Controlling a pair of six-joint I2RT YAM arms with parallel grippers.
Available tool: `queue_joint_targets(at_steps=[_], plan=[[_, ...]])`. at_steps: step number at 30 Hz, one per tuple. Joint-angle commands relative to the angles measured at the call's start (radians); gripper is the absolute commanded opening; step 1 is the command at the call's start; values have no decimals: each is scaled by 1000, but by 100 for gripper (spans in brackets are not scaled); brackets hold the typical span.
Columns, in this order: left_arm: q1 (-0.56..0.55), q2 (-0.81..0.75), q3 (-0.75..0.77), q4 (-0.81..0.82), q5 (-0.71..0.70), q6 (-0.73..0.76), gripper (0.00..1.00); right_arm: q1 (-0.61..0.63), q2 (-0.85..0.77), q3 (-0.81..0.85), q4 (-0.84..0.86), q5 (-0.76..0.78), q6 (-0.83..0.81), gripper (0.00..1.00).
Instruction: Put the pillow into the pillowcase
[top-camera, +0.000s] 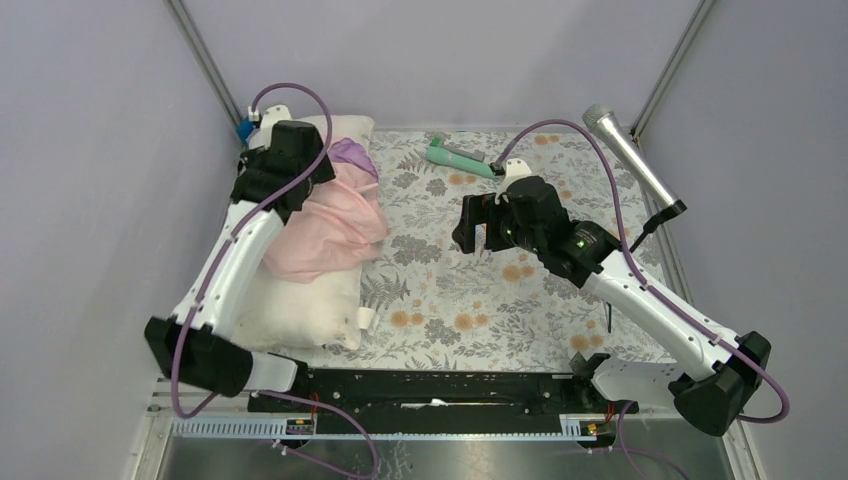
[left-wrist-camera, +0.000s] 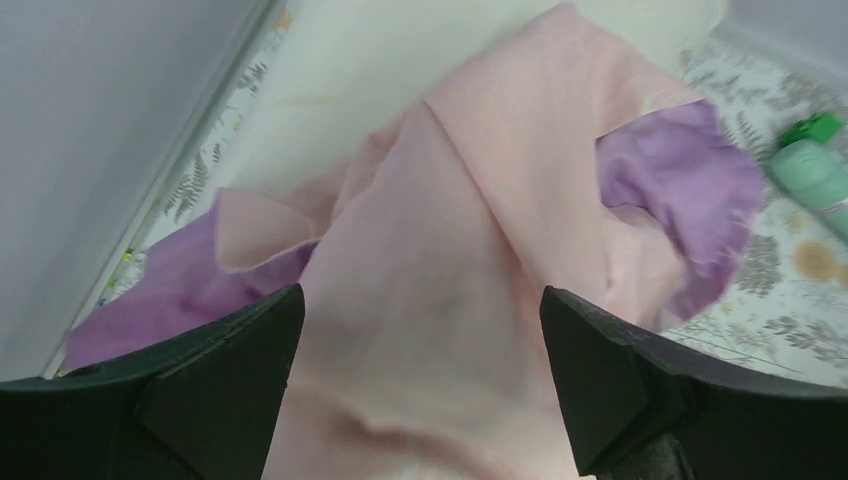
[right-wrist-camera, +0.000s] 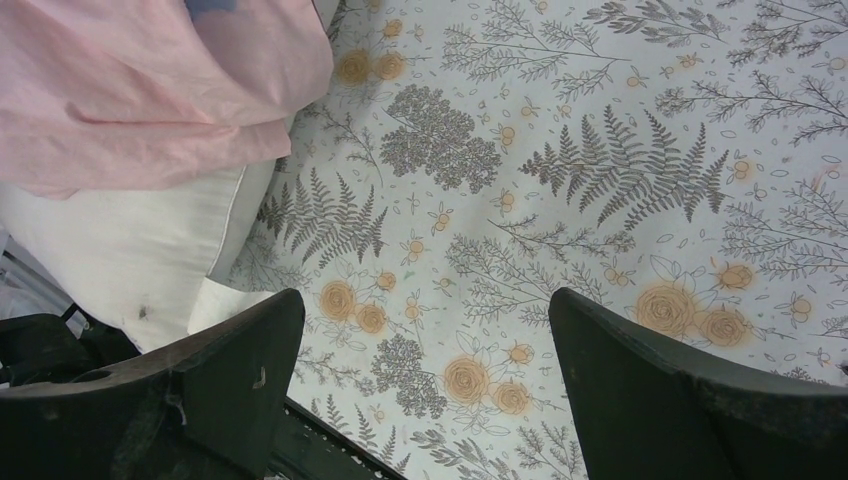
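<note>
From the top camera, I am seeing the pillow (top-camera: 300, 300) lying lengthwise along the left edge of the floral table cloth (top-camera: 450, 290), its middle sitting buried under the crumpled pillowcase (top-camera: 330, 225). The left arm (top-camera: 235, 260) is stretching over both, and its wrist housing is hiding the fingers from above. The small white tag (top-camera: 366, 320) at the pillow's near corner is showing too small to read. The right claw (top-camera: 480, 232) is hanging over bare cloth, well apart from the pillow, and its housing is cutting off one end of a green object (top-camera: 460, 157) that I cannot identify. Through the left wrist camera, the left claw (left-wrist-camera: 420, 305) is hovering with its fingers spread wide, gripping nothing, with pink fabric filling the view between them. Purple lining (left-wrist-camera: 680, 180) is turning outward at the folds, and I cannot tell whether any of the pillow is sitting inside the case. Through the right wrist camera, the right claw's fingers are standing wide apart over the cloth, holding nothing, with the pillow's corner and the pillowcase running out of frame at the upper left.
</note>
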Motion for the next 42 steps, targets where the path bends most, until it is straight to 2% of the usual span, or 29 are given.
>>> queue_joint_targets(at_steps=[1,3,4,6,10,12,17,19,23,28,34,42], plan=[[48,111,-26,122,147,33,99,8,-2,9,37,46,-21,100],[50,139,-42,162,247,35,96,8,-5,6,36,46,-20,100],[49,137,-60,183,309,31,89,8,-5,5,33,51,-17,100],[20,108,-106,235,411,34,66,7,-13,5,27,64,-16,100],[-135,54,-121,250,485,67,16,7,-23,5,22,102,-20,100],[-187,18,-123,258,562,65,0,6,-17,12,20,125,-25,99],[-309,-97,-96,285,726,88,0,6,-1,38,11,183,-28,99],[-322,-139,-95,306,805,88,0,7,1,47,15,195,-29,99],[-324,-186,-105,310,831,67,0,6,0,52,18,205,-31,99],[-324,-204,-141,339,850,58,0,7,-31,-3,93,74,-6,99],[-321,-241,-151,388,861,52,0,7,-88,-119,282,-155,50,99],[-312,-304,-87,389,945,93,0,6,-107,-209,510,-233,16,99]])
